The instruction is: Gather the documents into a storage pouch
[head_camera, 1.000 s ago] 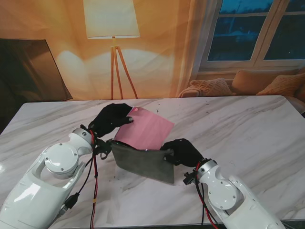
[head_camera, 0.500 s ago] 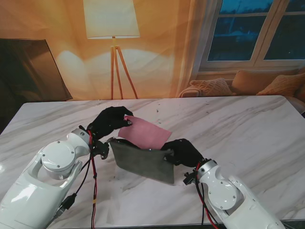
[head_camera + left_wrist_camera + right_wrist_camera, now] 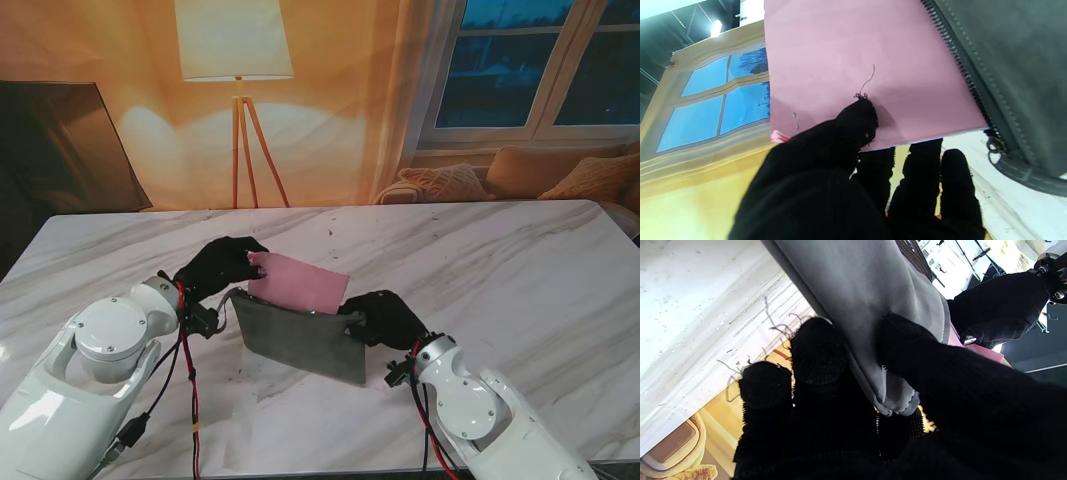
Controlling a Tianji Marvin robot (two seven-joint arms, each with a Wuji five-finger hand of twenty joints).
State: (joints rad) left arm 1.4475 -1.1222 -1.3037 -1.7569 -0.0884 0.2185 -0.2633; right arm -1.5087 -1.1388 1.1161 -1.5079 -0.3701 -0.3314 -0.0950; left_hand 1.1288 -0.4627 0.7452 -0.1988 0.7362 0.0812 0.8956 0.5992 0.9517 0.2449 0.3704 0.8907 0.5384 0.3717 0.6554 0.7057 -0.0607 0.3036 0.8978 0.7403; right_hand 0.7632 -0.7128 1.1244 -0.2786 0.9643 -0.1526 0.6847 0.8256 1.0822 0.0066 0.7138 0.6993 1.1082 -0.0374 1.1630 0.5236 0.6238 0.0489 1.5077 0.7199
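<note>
Two white robot arms with black-gloved hands work over a white marble desk (image 3: 520, 270). The left robot hand (image 3: 217, 268) is closed on the corner of a flat pink sheet of paper, the document (image 3: 297, 285); the left wrist view shows the thumb (image 3: 857, 116) pressed on the pink face with the other fingers behind its edge. The right robot hand (image 3: 383, 318) is closed on the end of a dark grey fabric storage pouch with a zip (image 3: 300, 340), pinching it between thumb and fingers and holding it up on edge.

The pouch's long axis runs between the two hands, roughly across the robot's front. Its zipped mouth faces away from me, toward the document. From the left robot hand, the mouth lies just beside and slightly nearer to me, to its right. The paper's near edge already sits inside or behind the mouth; likely it needs sliding further down into the pouch.

How deep the paper sits is hidden by the pouch wall. Whether the mouth is fully unzipped cannot be told. No other documents are visible.
</note>
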